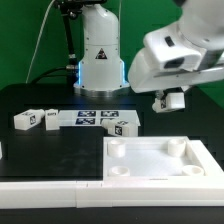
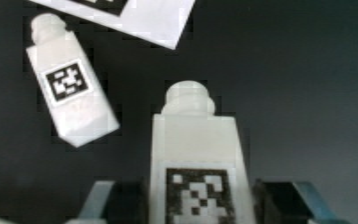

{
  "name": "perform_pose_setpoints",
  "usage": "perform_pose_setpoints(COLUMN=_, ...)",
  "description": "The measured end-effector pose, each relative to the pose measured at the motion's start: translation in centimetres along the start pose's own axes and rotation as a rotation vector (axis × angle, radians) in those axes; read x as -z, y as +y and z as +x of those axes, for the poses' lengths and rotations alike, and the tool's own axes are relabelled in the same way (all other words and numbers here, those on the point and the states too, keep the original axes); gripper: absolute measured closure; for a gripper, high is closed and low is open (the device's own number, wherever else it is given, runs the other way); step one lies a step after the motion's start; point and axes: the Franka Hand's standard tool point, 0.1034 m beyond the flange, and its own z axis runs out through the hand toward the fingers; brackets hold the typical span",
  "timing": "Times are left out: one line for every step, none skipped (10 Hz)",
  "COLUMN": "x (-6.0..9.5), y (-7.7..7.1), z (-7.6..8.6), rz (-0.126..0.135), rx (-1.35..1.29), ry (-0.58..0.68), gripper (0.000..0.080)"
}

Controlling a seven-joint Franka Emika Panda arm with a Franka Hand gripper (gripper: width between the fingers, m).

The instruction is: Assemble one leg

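So the leg (image 2: 201, 140) is off the table right now, sitting in the gripper (image 2: 199, 205) up over the black tabletop (image 1: 60, 150), just beyond the far right corner of the white tray (image 1: 150, 175) in the exterior view. From the wrist view its long axis runs straight out from between the fingers (image 2: 105, 200). The rounded stud end points away from the wrist, and the end with the black-and-white tag sits back between the two dark pads. The jaws are only as far apart as the post is wide, one on each flat side, pinching it. The picture's pretty blurry down there, so I can't make out the exact contact line. A loose leg (image 2: 69, 85) lies flat on the table past it, tilted at an angle to the held one and well apart from it, tag facing up, stud end near the corner of the marker board (image 2: 131, 18). In the exterior view, two more legs (image 1: 38, 119) lie side by side off toward the exterior view's left of the board.
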Motion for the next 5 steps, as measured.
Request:
perform_pose_setpoints(x=0.2, y=1.1, z=-0.1, rz=0.027, rx=-0.060, ry=0.136, gripper=0.0511)
perform_pose_setpoints(x=0.2, y=1.8, z=-0.7, rz=0.028, rx=-0.080, ry=0.211, gripper=0.0511)
perform_pose_setpoints(x=1.0, y=2.2, z=-0.6, rz=0.023, rx=-0.084, ry=0.280, gripper=0.0511)
perform_pose_setpoints(x=1.9, y=2.6, z=-0.1, rz=0.015, rx=-0.084, ry=0.387, gripper=0.0511)
perform_pose_setpoints(x=1.9, y=2.6, z=0.1, rz=0.006, rx=-0.085, ry=0.489, gripper=0.0511)
